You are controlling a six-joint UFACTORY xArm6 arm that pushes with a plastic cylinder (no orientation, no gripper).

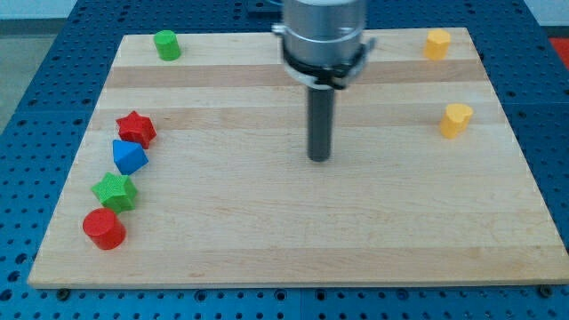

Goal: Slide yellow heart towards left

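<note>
— Surface? Any writing?
— Pale wooden desk [267, 231] lay on blue pegboard [36, 89]; no legible writing.
— Pincer?
— Not shown: only a rod; my tip [320, 158] sat mid-desk.
— Yellow heart?
— Yellow heart [456, 120] lay far toward the view's right, well apart from the tip, below a yellow hexagonal block [436, 44].

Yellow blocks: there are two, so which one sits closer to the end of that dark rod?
The yellow heart, the lower of the two at the view's right, is closer to my tip. The yellow hexagon block sits farther off in the top right corner.
</note>
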